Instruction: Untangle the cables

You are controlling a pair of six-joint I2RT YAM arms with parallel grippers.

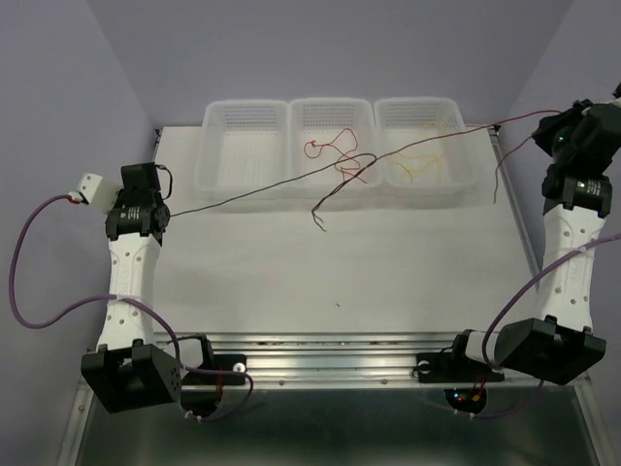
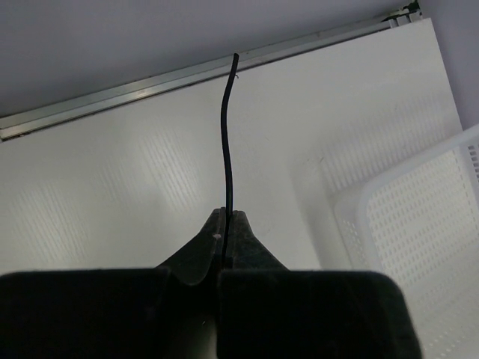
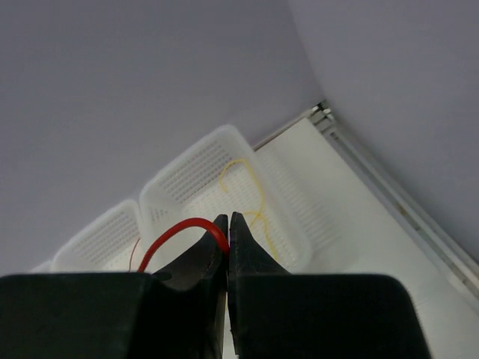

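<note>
My left gripper point(image 1: 165, 212) is shut on a black cable point(image 1: 252, 191) at the table's left; its short free end point(image 2: 227, 127) sticks out past the jaws. That cable runs taut to the right into a tangle point(image 1: 344, 170) at the front of the middle basket. My right gripper point(image 1: 557, 123), raised at the far right, is shut on a red cable point(image 3: 176, 229) that stretches left point(image 1: 456, 131) over the baskets to the same tangle. Another red cable point(image 1: 325, 146) lies in the middle basket. A yellow cable point(image 1: 417, 167) lies in the right basket point(image 3: 254, 187).
Three white mesh baskets stand in a row at the back: left point(image 1: 215, 146), middle point(image 1: 330, 109), right point(image 1: 456, 116). A loose black end point(image 1: 320, 225) hangs onto the white table point(image 1: 340, 282). A thin wire end point(image 1: 501, 184) dangles below the right gripper. Purple walls enclose the table.
</note>
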